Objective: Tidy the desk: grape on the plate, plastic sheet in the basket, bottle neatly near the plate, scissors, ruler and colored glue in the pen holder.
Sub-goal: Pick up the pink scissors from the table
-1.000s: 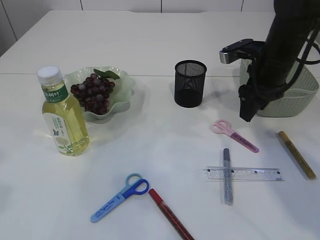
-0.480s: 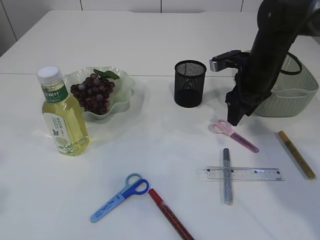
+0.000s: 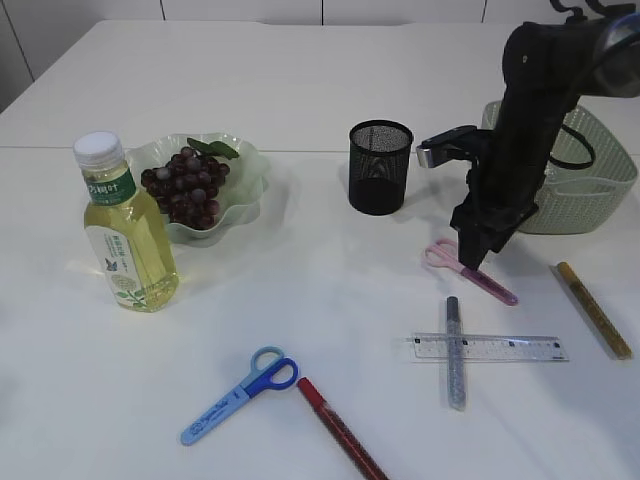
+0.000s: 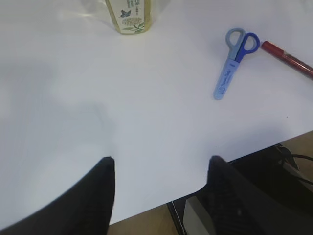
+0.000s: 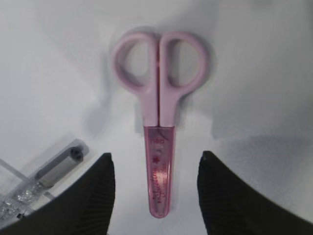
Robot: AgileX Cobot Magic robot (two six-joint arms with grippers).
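Pink scissors (image 5: 159, 112) lie on the white table, and the sheathed blade sits between the fingers of my open right gripper (image 5: 155, 156), untouched. Seen from outside, that gripper (image 3: 470, 255) hangs just over the pink scissors (image 3: 470, 270). The clear ruler (image 3: 490, 348) lies under a silver glue pen (image 3: 455, 350). A gold glue pen (image 3: 593, 308), a red glue pen (image 3: 340, 430) and blue scissors (image 3: 240, 393) also lie flat. Grapes (image 3: 185, 185) rest on the green plate (image 3: 250, 170), with the bottle (image 3: 125, 235) upright beside it. My left gripper (image 4: 160, 159) is open and empty. The plastic sheet is out of view.
The black mesh pen holder (image 3: 380, 167) stands left of my right arm, and the pale green basket (image 3: 590, 185) is behind it at the right edge. In the left wrist view the table's front edge (image 4: 146, 208) runs just under the fingers.
My right arm has swung left and down from beside the basket to just above the pink scissors. Nothing on the table has moved.
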